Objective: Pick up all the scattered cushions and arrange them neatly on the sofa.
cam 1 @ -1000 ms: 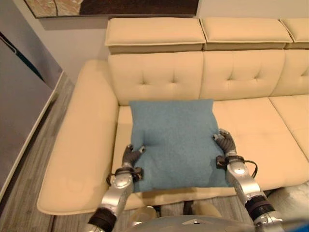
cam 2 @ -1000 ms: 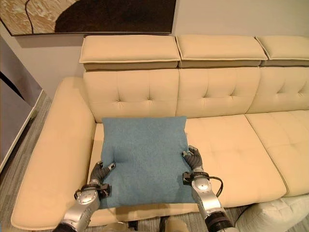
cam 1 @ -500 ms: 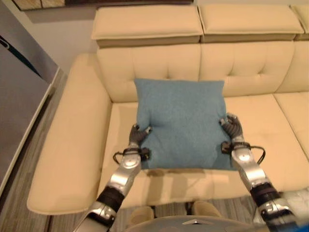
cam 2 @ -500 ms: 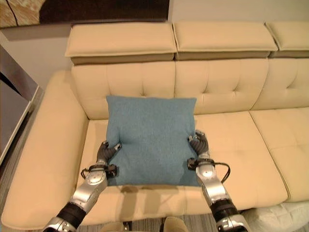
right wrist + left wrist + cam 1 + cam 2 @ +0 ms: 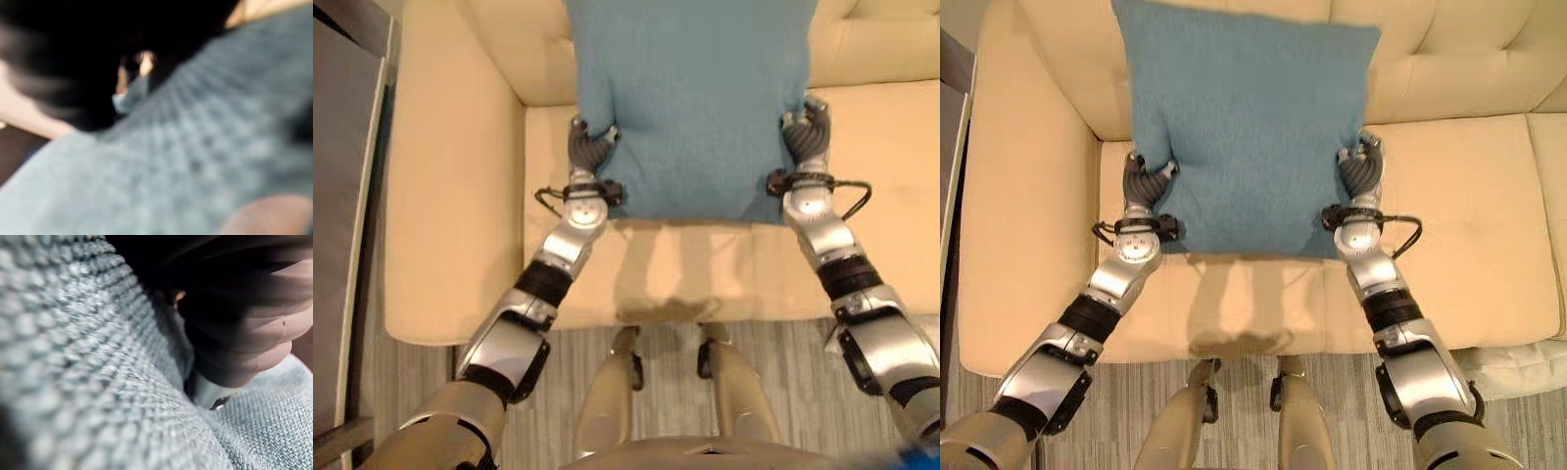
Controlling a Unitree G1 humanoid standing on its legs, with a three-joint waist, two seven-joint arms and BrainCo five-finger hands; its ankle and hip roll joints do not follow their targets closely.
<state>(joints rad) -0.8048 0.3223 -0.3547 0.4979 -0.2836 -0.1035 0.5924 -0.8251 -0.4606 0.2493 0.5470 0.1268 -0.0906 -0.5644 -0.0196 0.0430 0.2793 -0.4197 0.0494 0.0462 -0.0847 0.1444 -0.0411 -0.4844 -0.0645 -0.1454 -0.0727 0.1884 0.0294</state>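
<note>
In the left eye view the blue cushion (image 5: 690,103) is held up in front of the sofa (image 5: 450,196) backrest near its left armrest, its lower edge over the seat. The left hand (image 5: 588,149) pinches the lower left edge, fingers curled into the fabric; the right hand (image 5: 807,135) grips the lower right edge likewise.

The right eye view shows the same two-handed hold.

The left wrist view shows knitted cushion cloth bunched against the hand's cover.

The right wrist view shows cloth close up.

Risk: if the hands let go unevenly, the cushion may slump forward off the seat's front edge.
</note>
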